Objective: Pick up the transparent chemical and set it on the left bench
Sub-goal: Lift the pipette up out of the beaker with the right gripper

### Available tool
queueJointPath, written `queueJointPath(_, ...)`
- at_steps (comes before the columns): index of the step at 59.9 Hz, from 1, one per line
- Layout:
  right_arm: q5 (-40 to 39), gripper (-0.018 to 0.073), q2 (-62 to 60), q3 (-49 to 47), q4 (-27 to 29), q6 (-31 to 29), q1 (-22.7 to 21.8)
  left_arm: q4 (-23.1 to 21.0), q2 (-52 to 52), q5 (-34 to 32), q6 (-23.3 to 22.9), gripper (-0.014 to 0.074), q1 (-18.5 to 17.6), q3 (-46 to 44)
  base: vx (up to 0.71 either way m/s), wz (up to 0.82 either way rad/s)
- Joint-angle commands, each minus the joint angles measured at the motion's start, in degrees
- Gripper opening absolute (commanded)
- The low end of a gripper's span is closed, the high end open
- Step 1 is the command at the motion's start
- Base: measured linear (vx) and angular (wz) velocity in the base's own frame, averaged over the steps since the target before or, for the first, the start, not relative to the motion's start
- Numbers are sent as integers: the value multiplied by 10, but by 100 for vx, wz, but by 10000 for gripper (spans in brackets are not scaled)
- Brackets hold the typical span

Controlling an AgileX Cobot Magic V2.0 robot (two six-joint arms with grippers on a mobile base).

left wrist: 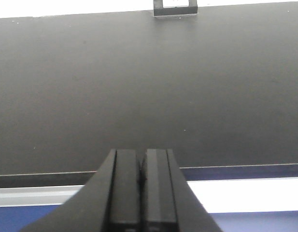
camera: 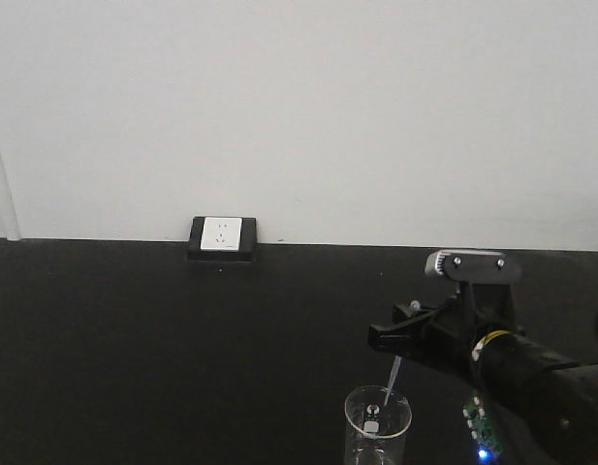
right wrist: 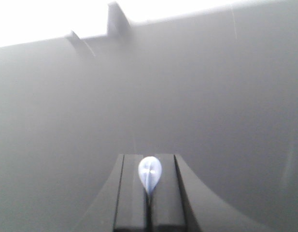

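Above the beaker (camera: 356, 427), the right gripper (camera: 403, 337) has its jaws closed on the upper end of the pipette (camera: 392, 380), the bulb pinched between them in the wrist view (right wrist: 149, 173). The clear stem hangs down at a slight tilt, and its lower tip appears to sit just inside the beaker's rim. The step in hand is judged to be the lift-out. The next move calls for a straight rise until the tip clears the rim, then a carry to the bare bench (camera: 182, 368) left of the beaker, with the grip kept firm. The left gripper (left wrist: 142, 179) is closed on nothing; its place relative to the beaker cannot be told.
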Motion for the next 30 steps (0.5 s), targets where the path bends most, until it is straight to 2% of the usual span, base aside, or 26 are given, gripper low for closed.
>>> queueJointPath(1, -7, -3, -86, -19, -6, -75, -1, 0, -11, -45, -4, -3, -1, 9, 0, 0)
queueJointPath(6, 34, -3, -146, -18, -3, -124, -2, 0, -11, -45, -4, -3, -1, 9, 0, 0)
queueJointPath(13, 82, -3, -231, -6, -3, -162, -2, 0, -11, -45, -4, -3, -1, 9, 0, 0)
queueJointPath(23, 116, -3, -345, 47, -3, -163, -5, 0, -11, -45, -4, -3, -1, 9, 0, 0)
queueJointPath(30, 129, -3, -427, 104, -1, -156, -27, 0, -11, -45, -4, -3, -1, 9, 0, 0)
